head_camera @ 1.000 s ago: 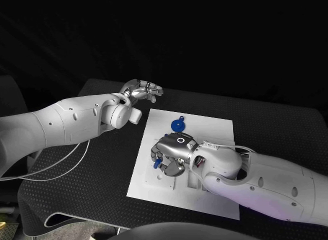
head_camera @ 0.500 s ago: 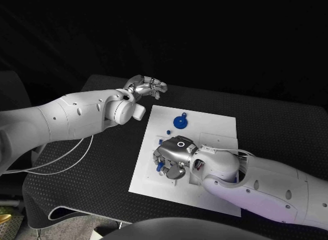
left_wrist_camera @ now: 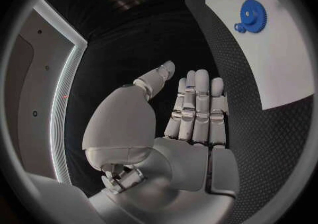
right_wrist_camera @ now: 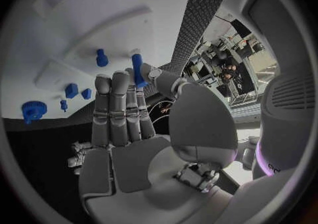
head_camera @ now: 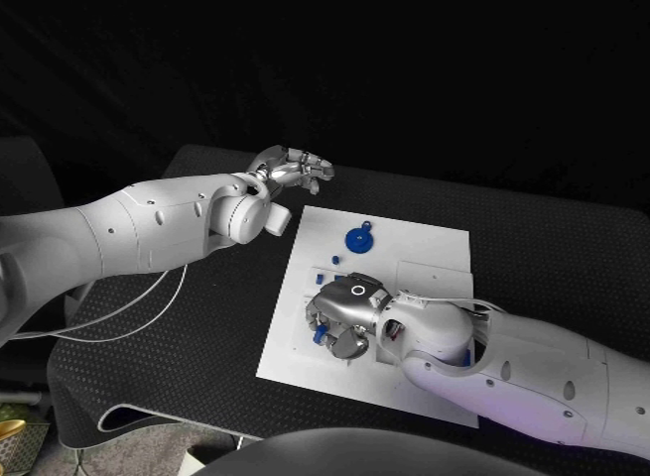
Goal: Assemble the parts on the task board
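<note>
The white task board (head_camera: 418,248) lies mid-table. A blue gear (head_camera: 359,239) sits on its far part, also visible in the left wrist view as the blue gear (left_wrist_camera: 253,15). My right hand (head_camera: 347,319) hovers low over the board's near-left area. In the right wrist view its thumb and a finger pinch a blue peg (right_wrist_camera: 138,70) above the board (right_wrist_camera: 99,17). A second blue peg (right_wrist_camera: 101,57) stands in the board close by. Small blue pieces (right_wrist_camera: 71,90) lie farther off. My left hand (head_camera: 291,170) hangs beyond the board's far-left corner, fingers partly curled and holding nothing, seen as the left hand (left_wrist_camera: 192,113).
The black table (head_camera: 554,238) extends to the right of the board. A thin pale cable (head_camera: 124,319) loops across the table's left side under my left arm. Small blue pieces (head_camera: 329,262) sit between the gear and my right hand.
The camera has shifted a little. My right hand has edged slightly toward the board's near side with the peg still pinched. My left hand has stayed where it was.
</note>
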### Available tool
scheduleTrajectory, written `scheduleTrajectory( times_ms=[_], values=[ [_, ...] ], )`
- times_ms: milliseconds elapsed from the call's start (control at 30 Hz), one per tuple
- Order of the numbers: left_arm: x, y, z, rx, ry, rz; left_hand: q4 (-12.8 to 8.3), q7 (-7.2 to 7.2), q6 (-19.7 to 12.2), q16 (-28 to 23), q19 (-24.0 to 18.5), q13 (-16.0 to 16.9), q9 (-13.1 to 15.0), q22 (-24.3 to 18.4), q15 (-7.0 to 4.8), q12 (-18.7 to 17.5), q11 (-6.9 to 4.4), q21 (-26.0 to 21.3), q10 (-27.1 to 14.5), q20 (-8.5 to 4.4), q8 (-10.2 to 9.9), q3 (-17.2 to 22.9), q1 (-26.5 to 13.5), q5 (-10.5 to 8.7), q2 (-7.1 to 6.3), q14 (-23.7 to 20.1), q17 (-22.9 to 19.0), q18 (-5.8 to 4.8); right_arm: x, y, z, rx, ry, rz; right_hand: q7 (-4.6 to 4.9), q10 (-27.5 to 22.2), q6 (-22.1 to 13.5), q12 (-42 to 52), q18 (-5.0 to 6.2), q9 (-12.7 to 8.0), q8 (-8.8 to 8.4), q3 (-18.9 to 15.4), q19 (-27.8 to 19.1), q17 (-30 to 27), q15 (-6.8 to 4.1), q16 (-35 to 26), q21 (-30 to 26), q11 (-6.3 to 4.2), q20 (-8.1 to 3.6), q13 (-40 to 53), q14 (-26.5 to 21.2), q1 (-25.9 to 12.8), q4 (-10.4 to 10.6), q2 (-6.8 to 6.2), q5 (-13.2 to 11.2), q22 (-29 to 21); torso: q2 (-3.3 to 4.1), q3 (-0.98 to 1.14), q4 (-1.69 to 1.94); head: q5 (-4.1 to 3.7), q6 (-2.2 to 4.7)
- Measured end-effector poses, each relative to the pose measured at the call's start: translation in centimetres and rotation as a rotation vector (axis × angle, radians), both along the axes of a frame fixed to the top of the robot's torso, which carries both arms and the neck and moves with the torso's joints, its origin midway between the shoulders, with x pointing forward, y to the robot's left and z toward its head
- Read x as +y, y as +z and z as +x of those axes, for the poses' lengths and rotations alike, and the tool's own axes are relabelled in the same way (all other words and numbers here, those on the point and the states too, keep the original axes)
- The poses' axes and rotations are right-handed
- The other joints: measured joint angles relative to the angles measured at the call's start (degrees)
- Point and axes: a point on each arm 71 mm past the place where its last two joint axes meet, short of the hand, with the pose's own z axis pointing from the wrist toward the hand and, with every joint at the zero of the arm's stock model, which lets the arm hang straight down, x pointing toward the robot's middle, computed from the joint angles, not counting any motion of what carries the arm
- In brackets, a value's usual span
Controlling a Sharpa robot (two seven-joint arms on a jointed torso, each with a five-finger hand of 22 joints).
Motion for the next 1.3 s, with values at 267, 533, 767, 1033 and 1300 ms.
scheduleTrajectory(
  times_ms=[267, 533, 767, 1033, 1300],
  values=[
    [0.08, 0.0, -0.01, 0.0, 0.001, 0.0, 0.0, 0.0, 0.0, 0.0, 0.0, 0.0, 0.0, 0.0, 0.0, 0.0, 0.0, 0.0, 0.0, 0.0, 0.0, 0.0, 0.0, 0.0, 0.0, 0.0, 0.0, 0.0, -0.03, -0.08, 0.02, -0.002, 0.001, -0.009, 0.0, 0.3, 0.0, -0.2, 0.0, 0.0, 0.0, -0.1, 0.1, 0.0, -0.01, 0.1, 0.0, 0.0, -0.13, 0.0, -0.1, 0.0, -0.1, -0.01, 0.2, 0.0, -0.02, -0.02, -0.02, -0.06, -0.08],
    [0.1, 0.0, -0.01, 0.0, 0.001, 0.0, 0.1, 0.0, 0.0, 0.0, 0.0, 0.0, 0.0, 0.0, 0.0, 0.0, -0.01, 0.0, 0.0, 0.0, 0.0, -0.1, 0.0, 0.0, 0.0, 0.0, 0.0, 0.0, -0.09, -0.1, 0.06, -0.001, 0.002, -0.014, 0.0, 0.3, 0.0, -0.2, -0.01, 0.0, -0.03, -0.1, 0.1, 0.0, 0.01, 0.1, 0.2, 0.0, -0.13, 0.0, -0.2, 0.0, -0.1, -0.02, 0.2, 0.0, -0.02, -0.02, -0.04, 0.05, -0.04],
    [0.17, 0.0, 0.0, 0.0, 0.003, 0.001, 0.1, 0.0, 0.0, 0.0, 0.0, 0.0, 0.0, 0.0, 0.0, 0.0, -0.01, 0.0, 0.0, 0.0, 0.0, -0.1, 0.0, 0.0, 0.0, 0.0, 0.0, 0.0, -0.06, -0.13, 0.14, -0.001, 0.003, -0.016, 0.0, 0.3, 0.0, -0.2, 0.0, 0.5, -0.14, 0.0, 0.1, 0.0, 0.02, 0.1, 0.2, 0.0, -0.12, 0.2, -0.2, -0.2, -0.2, -0.18, 0.2, 0.0, -0.02, -0.02, -0.08, 0.12, -0.09],
    [0.12, 0.0, -0.01, 0.001, 0.002, 0.001, 0.1, 0.21, -0.2, 0.0, 0.0, 0.0, 0.0, 0.0, 0.0, 0.0, -0.01, 0.0, 0.0, 0.0, 0.0, -0.1, 0.0, 0.0, 0.0, 0.0, 0.0, 0.0, -0.14, -0.18, 0.2, -0.007, 0.005, -0.02, 0.07, 0.3, -0.1, -0.2, 0.0, 1.6, -0.24, 0.0, 0.1, -0.1, 0.03, 0.1, 0.2, 0.0, -0.1, 0.3, -0.2, -0.5, -0.3, -0.02, 0.2, 0.1, -0.01, -0.02, -0.05, -0.07, -0.18],
    [0.19, -0.01, 0.0, 0.001, 0.003, 0.001, 0.1, 0.21, -0.2, 0.0, 0.0, 0.0, 0.0, 0.0, 0.0, 0.2, -0.01, 0.0, 0.0, 0.0, 0.0, -0.1, 0.0, 0.0, 0.0, 0.0, 0.0, 0.0, -0.36, -0.22, 0.24, -0.009, 0.003, -0.023, 0.06, 0.3, -0.2, -0.2, 0.0, 1.6, 0.0, 0.1, 0.1, -0.1, 0.04, 0.3, 0.4, -0.01, -0.09, 0.3, -0.2, -0.5, -0.4, 0.0, 0.2, 0.1, -0.01, -0.02, -0.02, -0.02, -0.23]
  ],
)
